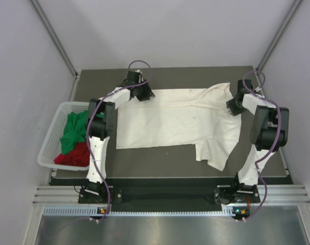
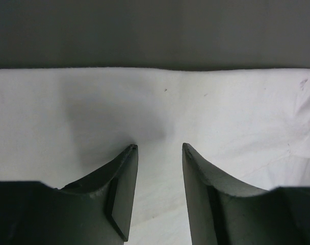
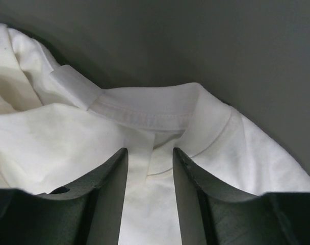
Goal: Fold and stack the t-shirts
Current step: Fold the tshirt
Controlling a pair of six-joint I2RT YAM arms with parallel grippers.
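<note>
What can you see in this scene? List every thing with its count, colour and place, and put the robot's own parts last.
cream-white t-shirt: one, cream-white, spread across the table
green t-shirt: one, green, crumpled in the basket, far part
red t-shirt: one, red, crumpled in the basket, near part
basket: one, white mesh, at the table's left edge
table: one, dark grey, under the spread shirt
left end effector: one, black, jaws apart, on the spread shirt near its far left edge
right end effector: one, black, jaws apart, at the spread shirt's collar, far right
</note>
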